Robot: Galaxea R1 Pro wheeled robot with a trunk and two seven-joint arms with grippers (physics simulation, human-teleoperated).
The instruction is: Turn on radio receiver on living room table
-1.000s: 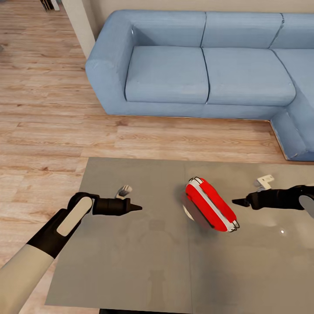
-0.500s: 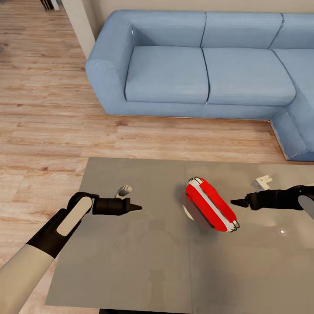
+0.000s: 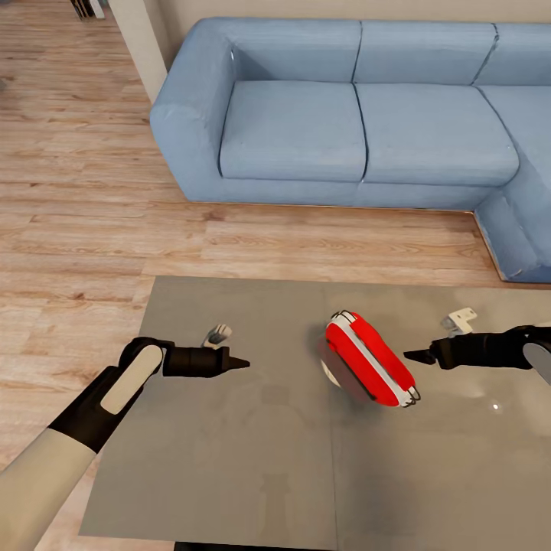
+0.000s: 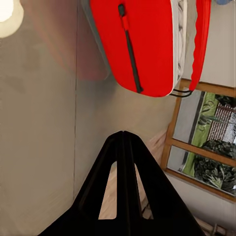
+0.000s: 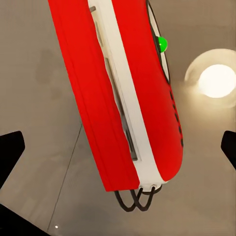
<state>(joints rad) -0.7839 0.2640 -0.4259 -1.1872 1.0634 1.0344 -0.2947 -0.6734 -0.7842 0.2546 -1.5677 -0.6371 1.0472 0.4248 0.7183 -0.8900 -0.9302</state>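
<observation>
The left gripper [image 3: 239, 364] is hovering over the table [image 3: 229, 474] well off to the left of the radio [image 3: 367, 360], and in the left wrist view its fingers [image 4: 124, 147] are pressed together into a single point aimed at the radio's red face with the dark slot. The radio itself is sitting roughly mid-table, leaning over at a tilt, with the blue sofa [image 3: 344, 115] well behind it across the wood floor. It's looking like a small hard plastic shell, probably light and glossy, so a poke is likely sliding or tipping it rather than pressing anything. Best bet is touching the little green button [image 5: 162, 44] showing in the right wrist view, not grabbing the thin wire handle [image 3: 413, 396]. The right gripper [image 3: 409, 355] is sitting just beside the radio on its right; its dark fingers [image 5: 11, 150] are spread wide at the edges of that view, pinching nothing.
</observation>
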